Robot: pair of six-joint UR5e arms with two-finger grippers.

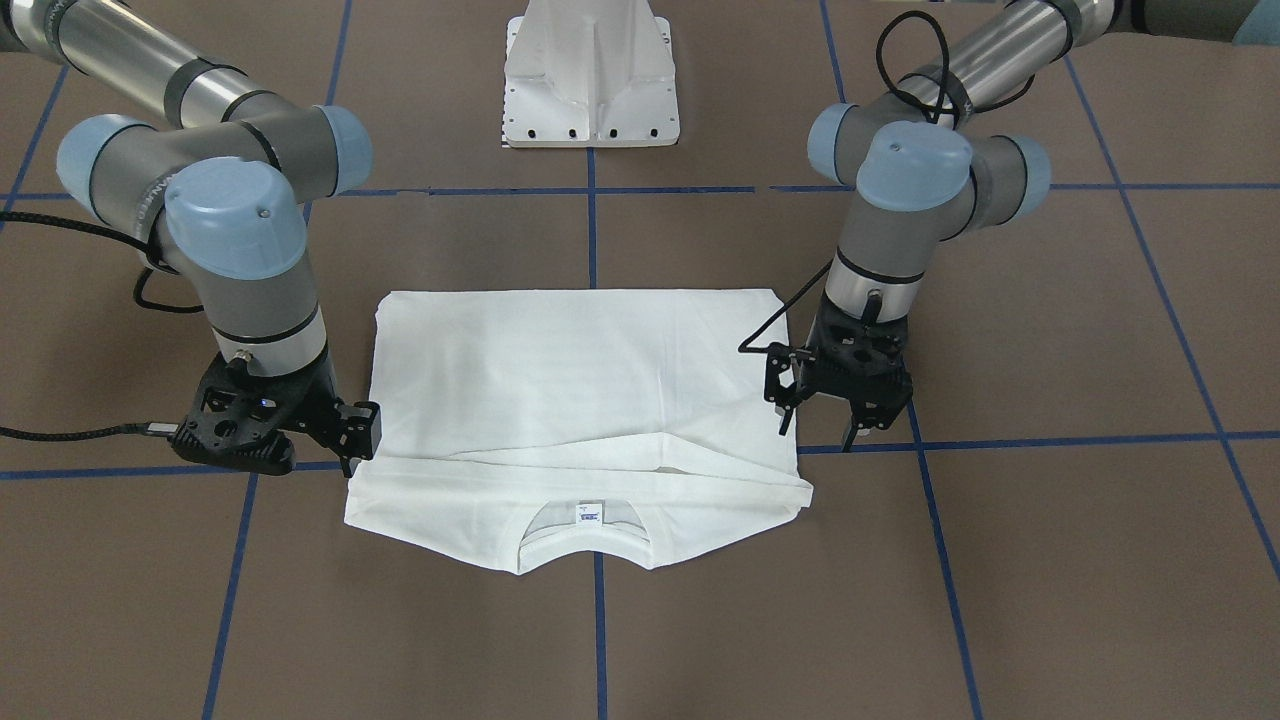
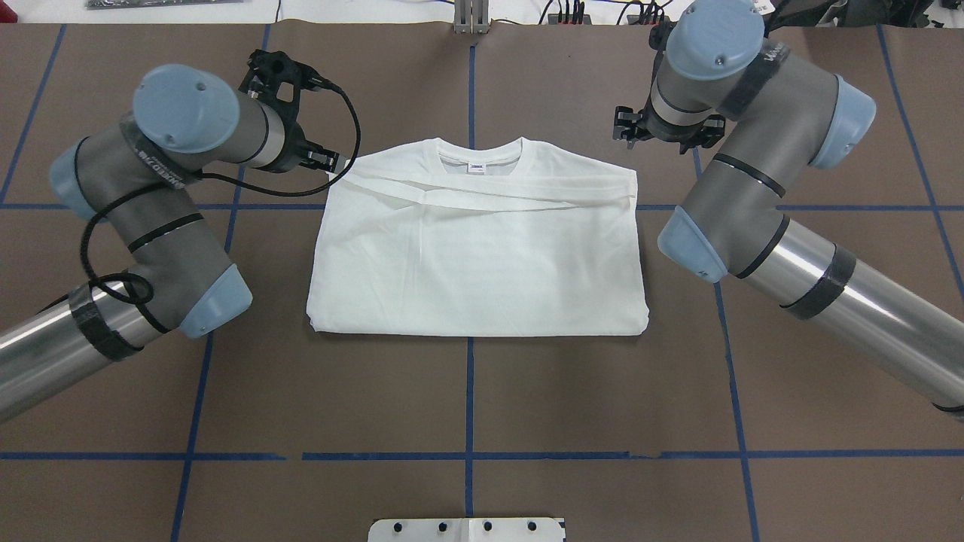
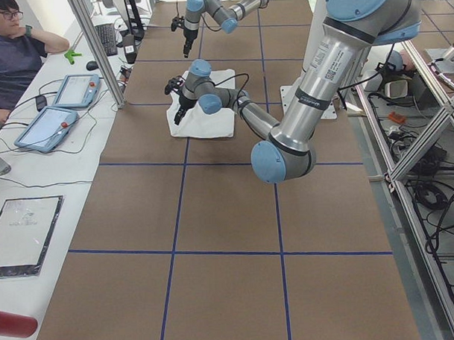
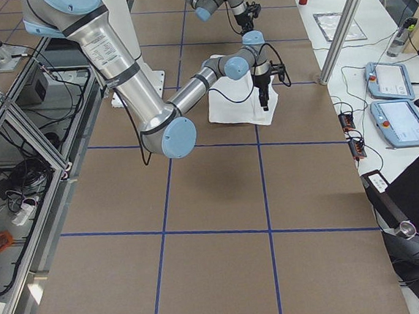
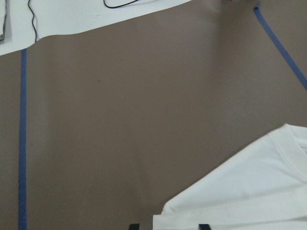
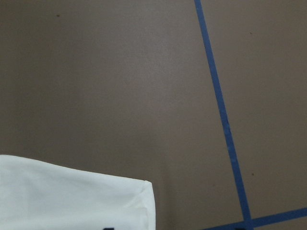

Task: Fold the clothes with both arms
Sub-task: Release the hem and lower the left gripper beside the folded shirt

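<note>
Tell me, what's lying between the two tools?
The shirt lies between the left tool and the right tool, one tool beside each shoulder corner. The overhead view shows it.

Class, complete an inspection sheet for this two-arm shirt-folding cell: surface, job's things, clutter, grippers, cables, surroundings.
Surface: brown table cover with blue tape grid.
Job's things: white T-shirt folded to a rectangle, collar on the side far from the robot, neck label showing.
Clutter: nothing seen.
Grippers: left gripper open at one shoulder corner; right gripper at the other, also open.
Cables: black cable loops off the left wrist; braided cable trails from the right wrist.
Surroundings: white pedestal base; seated operator beside tablets.
</note>
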